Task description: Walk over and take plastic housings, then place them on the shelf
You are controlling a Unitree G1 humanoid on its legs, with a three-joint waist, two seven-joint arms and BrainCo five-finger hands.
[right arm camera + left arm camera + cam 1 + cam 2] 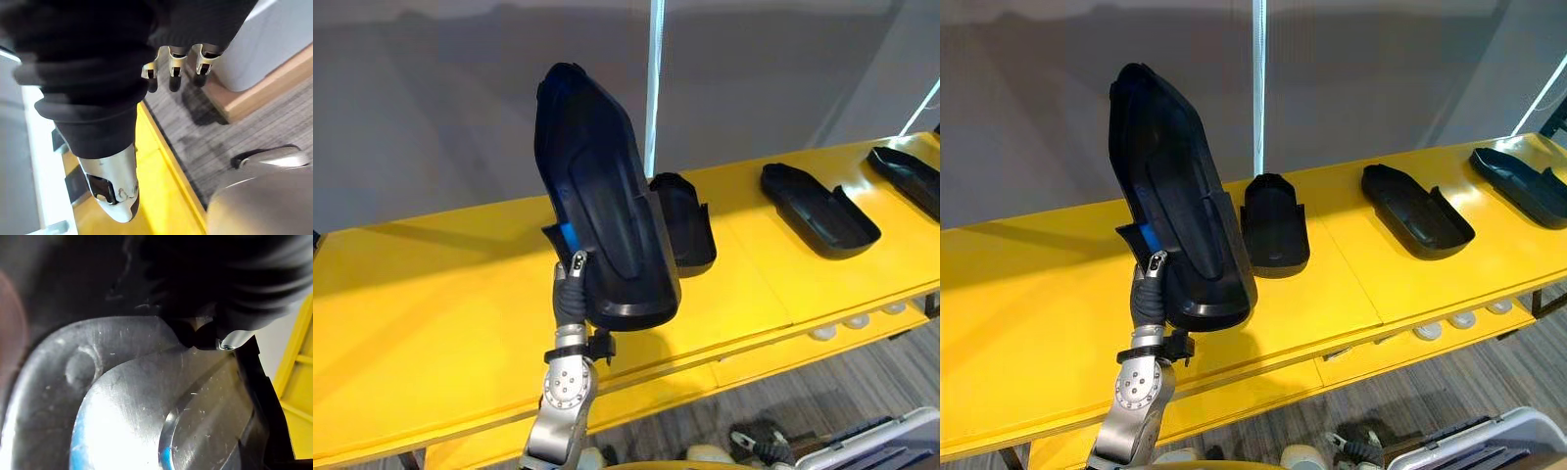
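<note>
Your long yellow shelf (pixel 431 294) carries a short black housing (pixel 690 223), a scooped black housing (pixel 819 208) and a flat black housing (pixel 911 176), lying apart toward the right. The tall black plastic housing (pixel 602 215) stands upright over the shelf, half hiding the short one. Your left robot hand (pixel 573 284) is clamped on its lower end. Your right robot hand (pixel 172 63) hangs loose-fingered and empty over grey floor (pixel 234 132).

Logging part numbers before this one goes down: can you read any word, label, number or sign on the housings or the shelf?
None can be read.
Held housing, upright in the left hand: plain black with a blue patch, no print showing.
Three housings lying on the shelf: plain black, no labels visible.
Shelf: bare yellow, no markings.
</note>
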